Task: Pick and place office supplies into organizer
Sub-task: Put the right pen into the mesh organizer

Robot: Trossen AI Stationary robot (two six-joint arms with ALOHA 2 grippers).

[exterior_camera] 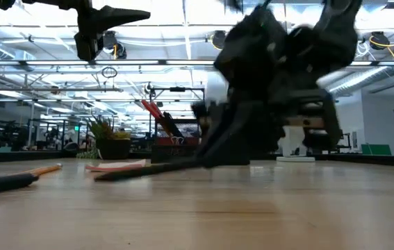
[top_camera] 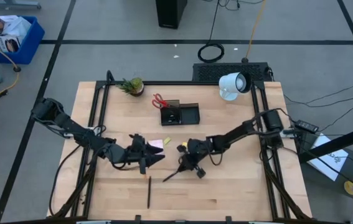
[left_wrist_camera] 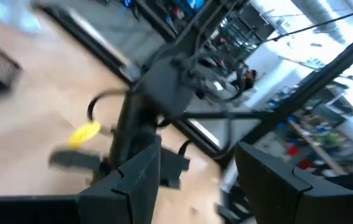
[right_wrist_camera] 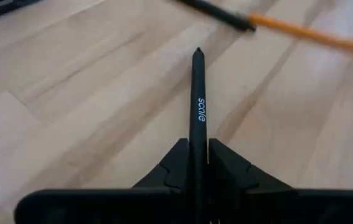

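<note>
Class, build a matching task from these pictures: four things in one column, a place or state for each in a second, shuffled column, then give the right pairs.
Things:
1. right gripper
2. left gripper
3. red-handled scissors
4. potted plant

Places or states:
A. standing in the organizer
B. open, holding nothing
C. at the table's far edge, beside the organizer
D. shut on a black pen

Pairs: 1-D, 2-B, 3-A, 4-C

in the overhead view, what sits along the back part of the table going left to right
potted plant → red-handled scissors → black organizer → white lamp-like device
</note>
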